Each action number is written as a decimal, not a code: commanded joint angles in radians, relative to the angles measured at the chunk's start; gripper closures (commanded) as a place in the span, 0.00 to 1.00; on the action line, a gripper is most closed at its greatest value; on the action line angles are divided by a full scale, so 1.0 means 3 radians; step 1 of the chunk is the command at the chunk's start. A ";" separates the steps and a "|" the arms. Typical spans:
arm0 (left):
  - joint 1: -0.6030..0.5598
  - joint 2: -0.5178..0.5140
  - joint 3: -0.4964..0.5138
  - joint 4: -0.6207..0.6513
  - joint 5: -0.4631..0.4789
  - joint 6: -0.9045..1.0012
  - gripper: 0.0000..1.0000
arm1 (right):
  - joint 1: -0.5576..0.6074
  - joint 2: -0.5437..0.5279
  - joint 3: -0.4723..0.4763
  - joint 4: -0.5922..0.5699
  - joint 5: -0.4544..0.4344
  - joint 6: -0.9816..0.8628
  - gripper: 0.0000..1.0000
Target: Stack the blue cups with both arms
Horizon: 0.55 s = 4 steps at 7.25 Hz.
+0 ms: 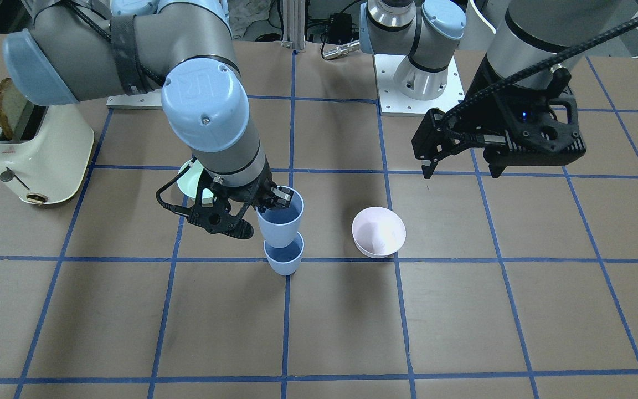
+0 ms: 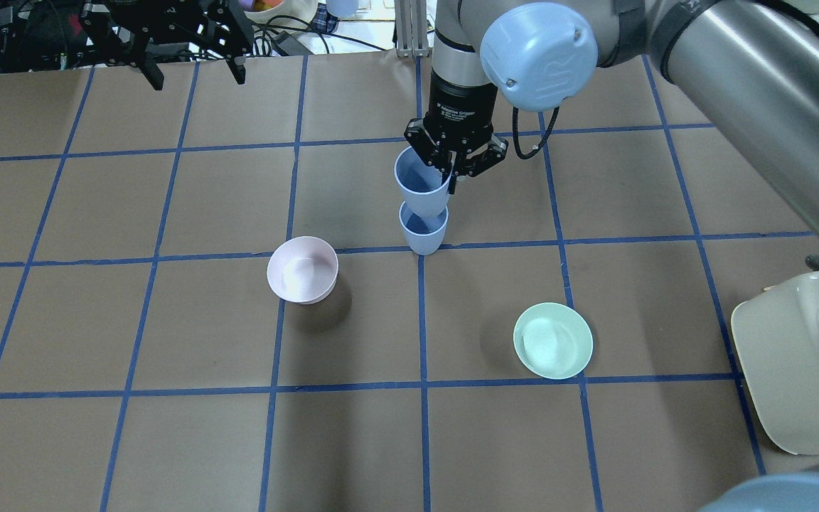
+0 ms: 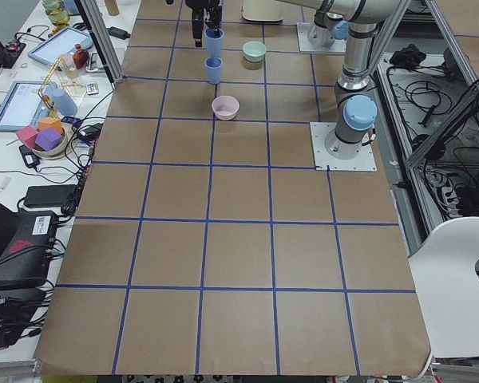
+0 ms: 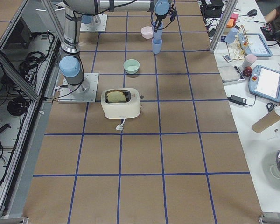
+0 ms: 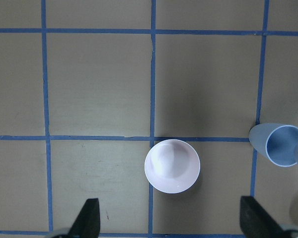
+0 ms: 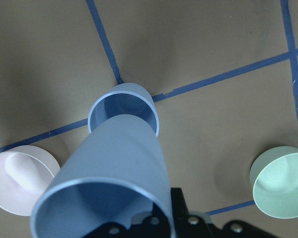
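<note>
Broadly, the brown paper-covered table (image 2: 168, 320), gridded with blue tape (image 2: 422, 427), carries everything. The grey metallic right arm (image 2: 736, 64) reaches to its far middle. The grey metallic left arm (image 1: 540, 33) hangs over the far left, well apart from the right one.

A cream plastic toaster (image 1: 36, 160) sits at the near right. The front-facing and right-side views show a brown bread slice (image 1: 9, 108) standing in it, which the overhead view does not show. The toaster's small red mark is unreadable, as is the white lettering on the right wrist's black collar (image 2: 461, 114). A raised logo marks the light-blue joint cap (image 1: 204, 105).

The pale pink plastic bowl (image 2: 302, 269) lies left of the middle, and the mint-green plastic bowl (image 2: 552, 340) lies right and nearer the robot. The front-facing view hides most of the green one behind the right arm.

The lower periwinkle-blue plastic cup (image 2: 424, 231) stands upright, mouth up, on a tape line, farther out than both bowls. The upper periwinkle-blue plastic cup (image 2: 420, 186) hangs mouth up, its long axis near vertical and leaning slightly. Its base is at the lower one's mouth; whether they touch I cannot tell.

The right gripper (image 2: 451, 174) pinches the upper cup's rim, one finger inside, one outside. The left gripper (image 1: 461, 170) is spread wide, holding nothing; its wrist camera looks down on the pink bowl.
</note>
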<state>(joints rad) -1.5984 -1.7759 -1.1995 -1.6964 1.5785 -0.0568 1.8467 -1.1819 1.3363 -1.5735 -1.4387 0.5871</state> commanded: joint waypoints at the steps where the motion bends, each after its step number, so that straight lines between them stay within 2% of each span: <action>1: 0.0005 -0.0001 0.0005 -0.0001 0.0000 0.0000 0.00 | 0.0016 0.0059 0.0005 -0.0057 -0.0001 -0.0009 1.00; 4: 0.0036 0.0004 0.0000 -0.0001 -0.0010 0.0000 0.00 | 0.0016 0.0130 -0.0001 -0.0139 -0.0006 -0.0009 1.00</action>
<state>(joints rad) -1.5890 -1.7750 -1.1984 -1.6973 1.5768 -0.0568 1.8515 -1.1484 1.3357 -1.6101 -1.4415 0.5917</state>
